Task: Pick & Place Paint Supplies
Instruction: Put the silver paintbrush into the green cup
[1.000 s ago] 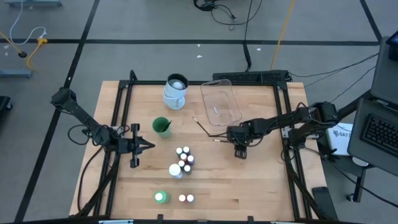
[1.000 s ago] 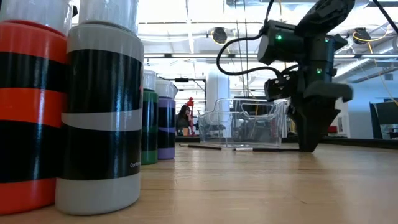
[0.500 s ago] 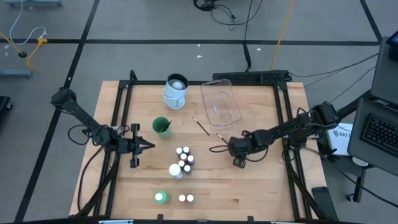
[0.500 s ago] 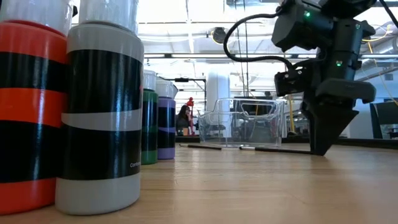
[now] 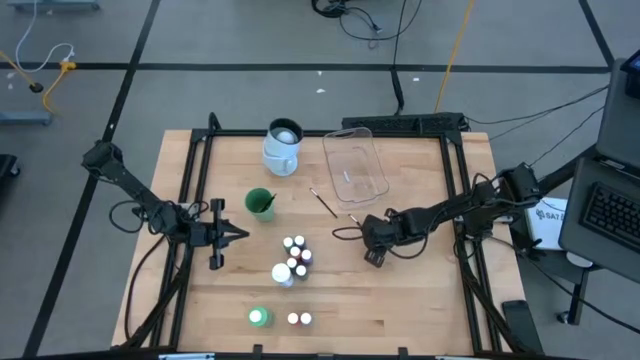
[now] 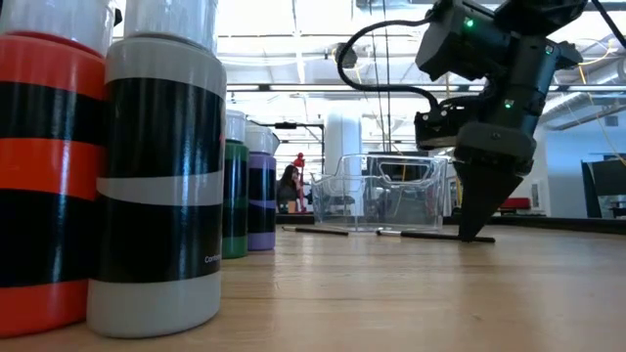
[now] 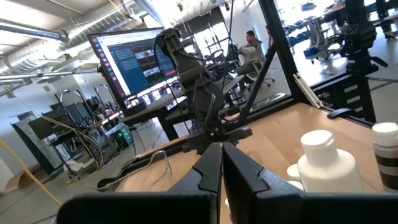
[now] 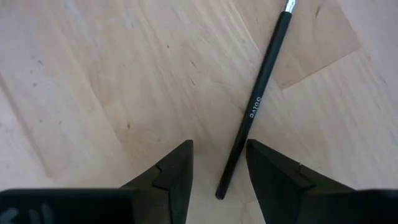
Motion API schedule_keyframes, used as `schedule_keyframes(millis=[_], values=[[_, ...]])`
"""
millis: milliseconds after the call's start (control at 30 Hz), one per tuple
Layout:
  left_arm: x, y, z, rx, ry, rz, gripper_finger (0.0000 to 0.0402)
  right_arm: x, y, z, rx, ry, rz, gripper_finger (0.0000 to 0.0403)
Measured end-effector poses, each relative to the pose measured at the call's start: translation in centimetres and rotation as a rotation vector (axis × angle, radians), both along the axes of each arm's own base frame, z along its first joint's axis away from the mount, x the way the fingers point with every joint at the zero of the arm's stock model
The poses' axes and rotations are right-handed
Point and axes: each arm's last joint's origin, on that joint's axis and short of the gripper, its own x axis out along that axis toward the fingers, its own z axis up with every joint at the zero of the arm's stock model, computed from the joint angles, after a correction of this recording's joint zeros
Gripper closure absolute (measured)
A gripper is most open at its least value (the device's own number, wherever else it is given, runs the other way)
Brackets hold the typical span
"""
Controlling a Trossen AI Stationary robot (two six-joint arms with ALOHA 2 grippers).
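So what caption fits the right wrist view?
Right gripper open over a dark brush on the table.

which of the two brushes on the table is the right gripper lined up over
The thin dark-handled brush, lying flat nearer the right gripper, its handle end between the open fingers. The other thin brush lies farther off, between the green cup and the clear rectangular plastic tray.

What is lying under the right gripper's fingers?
A black-handled brush lies on the bare wooden table, its handle end between the open fingers of the right gripper. Its bristle tip is out of frame.
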Motion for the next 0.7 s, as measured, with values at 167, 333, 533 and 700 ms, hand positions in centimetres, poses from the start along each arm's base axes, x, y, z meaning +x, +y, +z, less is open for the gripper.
schedule_keyframes(millis=[167,333,533,700], values=[[0.0,0.0,0.0,0.000,0.000,0.000,0.0382,0.1,0.0,-1.0,-0.013,0.048,-0.004,0.0260],[0.0,0.0,0.0,-0.002,0.000,-0.001,0.0382,-0.2,0.0,-1.9,-0.020,0.117,-0.004,0.0303],[0.0,0.0,0.0,-0.002,0.000,-0.001,0.0382,-0.6,0.0,-2.0,-0.007,0.161,0.031,0.0386],[0.0,0.0,0.0,-0.002,0.000,-0.001,0.0382,-0.7,0.1,-2.1,-0.010,0.168,0.054,0.0394]])
